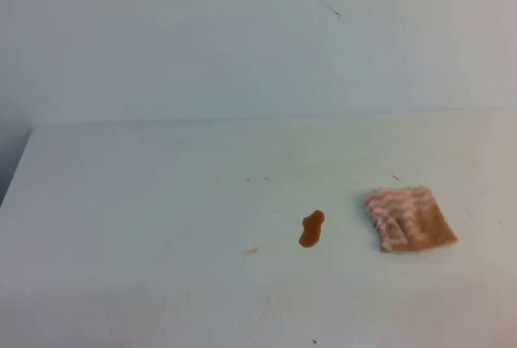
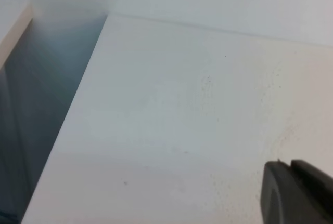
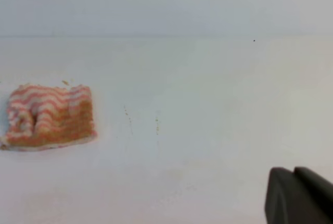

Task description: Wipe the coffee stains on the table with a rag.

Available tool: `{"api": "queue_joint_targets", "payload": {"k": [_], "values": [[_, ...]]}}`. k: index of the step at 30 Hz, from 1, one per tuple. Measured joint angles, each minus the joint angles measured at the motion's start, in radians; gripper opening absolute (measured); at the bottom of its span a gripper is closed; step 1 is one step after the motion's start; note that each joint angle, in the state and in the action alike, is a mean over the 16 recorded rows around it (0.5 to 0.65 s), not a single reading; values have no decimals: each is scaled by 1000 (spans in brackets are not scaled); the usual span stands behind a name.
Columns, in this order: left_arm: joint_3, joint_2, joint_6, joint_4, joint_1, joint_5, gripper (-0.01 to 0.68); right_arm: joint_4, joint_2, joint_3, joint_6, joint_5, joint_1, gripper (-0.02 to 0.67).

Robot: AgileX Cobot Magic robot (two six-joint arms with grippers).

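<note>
- Coffee stains (image 1: 312, 228): you have one small glossy orange-brown blob on the table (image 1: 145, 203), a little right of the middle in the high view and toward the near side.
- Your rag (image 1: 408, 218) lies flat on the table to the right of the blob, near it but apart from it. Its pink-and-white stripes take the far-left part and the tan-orange part runs along the near-right edge.
- A tiny tan crumb (image 1: 253, 249) sits on the table left of the blob and slightly nearer to you; another small speck (image 1: 396, 177) lies just beyond the rag's far edge.
- Neither of your arms shows in the high view.
- Your right gripper (image 3: 297, 195) shows only as dark finger ends in the lower right corner of its wrist view. The fingers are closed together with nothing between them. From there the rag (image 3: 49, 116) is well off to the left, untouched.
- Your left gripper (image 2: 295, 190) is a dark shape in the lower right corner of its wrist view, over bare table near the table's left edge. You cannot tell from that view whether it is open or closed, and nothing shows in it.
</note>
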Motion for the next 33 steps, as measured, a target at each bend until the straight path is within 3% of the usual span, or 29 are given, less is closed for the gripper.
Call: {"api": "queue_joint_targets", "payload": {"k": [33], "values": [[0,0,0,0,0,-2,0,-20,1,0,-2,-45,0,-4]]}}
